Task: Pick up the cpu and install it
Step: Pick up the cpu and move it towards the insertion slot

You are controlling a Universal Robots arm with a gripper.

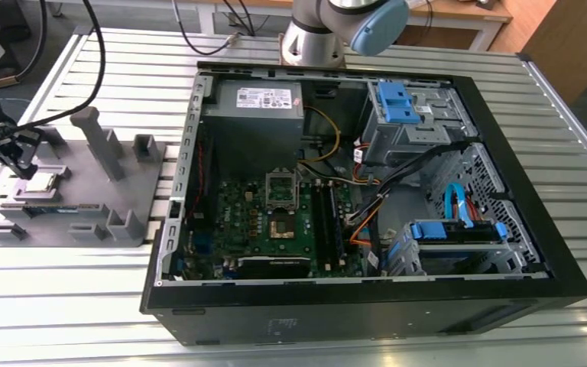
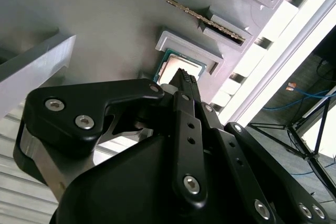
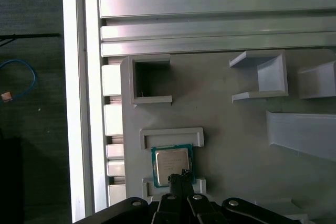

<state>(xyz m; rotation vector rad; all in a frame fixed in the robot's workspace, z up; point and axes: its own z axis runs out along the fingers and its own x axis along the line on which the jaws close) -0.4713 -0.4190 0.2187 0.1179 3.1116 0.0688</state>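
Observation:
The cpu (image 1: 40, 182), a small silvery square chip, lies flat in its raised nest on the grey plastic holder (image 1: 131, 191) at the exterior view's left. My gripper (image 1: 18, 162) hangs just above that nest. In the first wrist view the cpu (image 3: 170, 160) sits in its frame on the holder (image 3: 231, 129), and my gripper (image 3: 179, 177) has its two fingertips pressed together over the chip's near edge. The second wrist view shows the cpu (image 2: 173, 66) partly hidden behind the shut gripper (image 2: 187, 78). Nothing is held between the fingers.
An open computer case (image 1: 569, 283) lies on the slatted metal table, with the green board's dark socket (image 1: 282, 224) in its middle. A memory stick (image 1: 49, 208) lies on the holder beside the cpu. Tall grey posts (image 1: 100, 141) rise from the holder.

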